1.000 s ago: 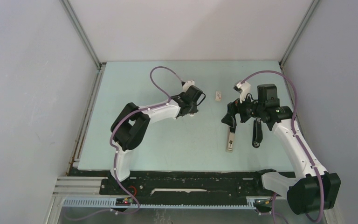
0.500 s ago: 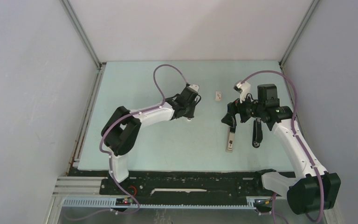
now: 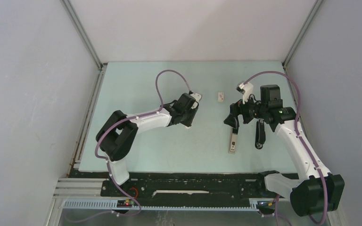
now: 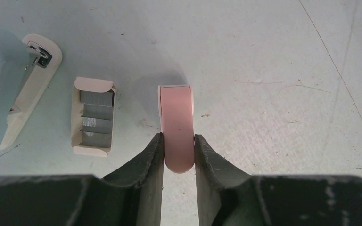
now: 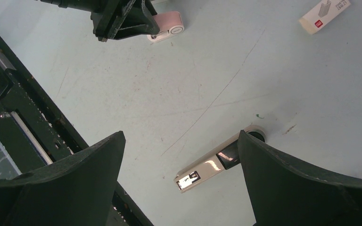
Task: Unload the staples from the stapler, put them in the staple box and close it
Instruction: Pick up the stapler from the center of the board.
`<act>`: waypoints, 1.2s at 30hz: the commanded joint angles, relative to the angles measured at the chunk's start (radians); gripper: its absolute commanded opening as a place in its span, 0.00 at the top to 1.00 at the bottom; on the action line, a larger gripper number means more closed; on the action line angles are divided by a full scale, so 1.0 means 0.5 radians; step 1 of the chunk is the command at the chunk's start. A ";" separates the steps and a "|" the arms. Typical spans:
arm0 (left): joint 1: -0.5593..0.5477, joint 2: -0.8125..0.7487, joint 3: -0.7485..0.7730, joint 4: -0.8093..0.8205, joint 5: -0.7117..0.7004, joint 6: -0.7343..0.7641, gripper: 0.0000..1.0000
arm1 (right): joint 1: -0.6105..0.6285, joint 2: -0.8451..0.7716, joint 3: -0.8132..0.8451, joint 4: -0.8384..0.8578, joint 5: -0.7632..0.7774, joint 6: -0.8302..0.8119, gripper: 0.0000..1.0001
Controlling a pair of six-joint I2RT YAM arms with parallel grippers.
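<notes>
The pink stapler (image 4: 176, 108) is gripped by the left gripper (image 4: 178, 137) at lower centre, likely steadied for opening; staples (image 4: 96, 123) are seen in a box (image 4: 93, 84) at centre left; the right gripper (image 5: 181, 136) is held wide open.

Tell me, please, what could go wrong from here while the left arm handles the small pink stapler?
1. The left gripper pinches the pink stapler only at its rounded end, so the stapler may twist or slip when force is applied.
2. The open tray holding the staples lies close beside the stapler; a sideways swing could knock the tray and scatter them.
</notes>
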 commanded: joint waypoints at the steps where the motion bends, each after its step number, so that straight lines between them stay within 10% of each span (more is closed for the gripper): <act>1: -0.009 -0.077 -0.023 0.083 0.058 0.059 0.76 | 0.005 -0.027 0.077 0.046 -0.022 0.022 0.00; 13: -0.010 -0.070 0.026 -0.030 -0.110 -0.027 0.53 | 0.014 -0.025 0.076 0.045 -0.026 0.018 0.01; 36: -0.081 0.052 0.216 -0.185 -0.253 -0.141 0.56 | 0.016 -0.037 0.076 0.045 -0.030 0.020 0.00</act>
